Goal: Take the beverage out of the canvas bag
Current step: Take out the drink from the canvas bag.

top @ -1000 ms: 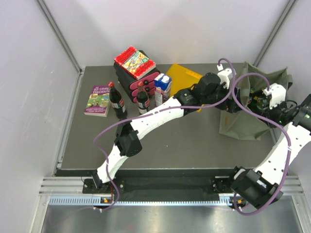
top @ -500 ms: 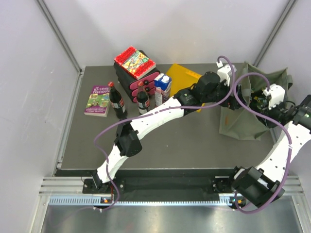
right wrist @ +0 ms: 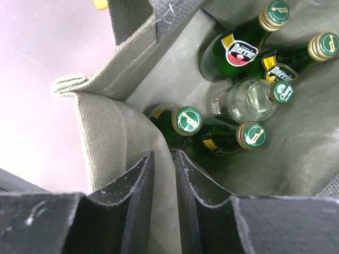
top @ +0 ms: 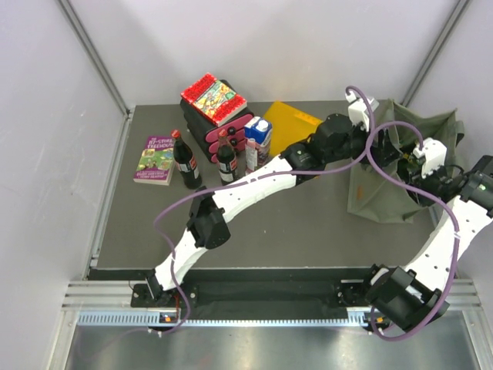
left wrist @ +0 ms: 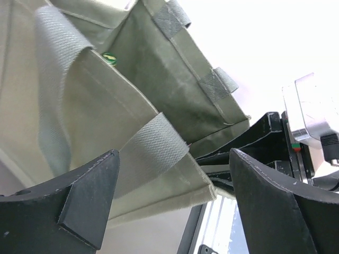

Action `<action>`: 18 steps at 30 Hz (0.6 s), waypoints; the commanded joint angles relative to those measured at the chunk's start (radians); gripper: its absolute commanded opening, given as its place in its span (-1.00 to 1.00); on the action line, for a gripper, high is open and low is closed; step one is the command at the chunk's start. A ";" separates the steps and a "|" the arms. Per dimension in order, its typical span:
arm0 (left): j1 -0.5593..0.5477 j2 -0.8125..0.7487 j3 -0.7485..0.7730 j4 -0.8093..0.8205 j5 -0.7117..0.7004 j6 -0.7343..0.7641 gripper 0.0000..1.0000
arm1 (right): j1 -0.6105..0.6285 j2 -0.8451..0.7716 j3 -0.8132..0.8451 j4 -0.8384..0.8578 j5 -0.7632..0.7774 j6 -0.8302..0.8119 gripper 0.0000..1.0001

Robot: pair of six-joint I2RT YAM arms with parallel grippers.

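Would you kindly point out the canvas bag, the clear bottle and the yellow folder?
canvas bag [top: 377, 199]: top view, near side wall.
clear bottle [right wrist: 244, 102]: right wrist view, glass shoulder.
yellow folder [top: 291, 117]: top view, bare cover.

A robot lab test cell: plain white panels [top: 46, 154] on aluminium struts [top: 92, 55] enclose a grey desk [top: 293, 223]; left arm [top: 246, 185] and right arm [top: 443, 239] are bolted to a metal rail [top: 100, 293].

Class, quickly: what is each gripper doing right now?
Left gripper: open, fingers either side of the olive-green canvas bag rim.
Right gripper: closed on that bag's wall.
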 commanded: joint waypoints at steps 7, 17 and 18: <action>-0.047 0.071 0.069 0.074 -0.022 0.028 0.75 | -0.005 0.007 0.010 -0.042 -0.061 0.048 -0.47; -0.069 0.070 0.063 -0.050 -0.080 0.154 -0.40 | -0.006 0.007 0.022 0.032 -0.052 0.183 -0.46; -0.069 0.065 0.061 -0.050 -0.074 0.165 -0.63 | -0.005 0.008 0.034 0.076 -0.038 0.221 -0.46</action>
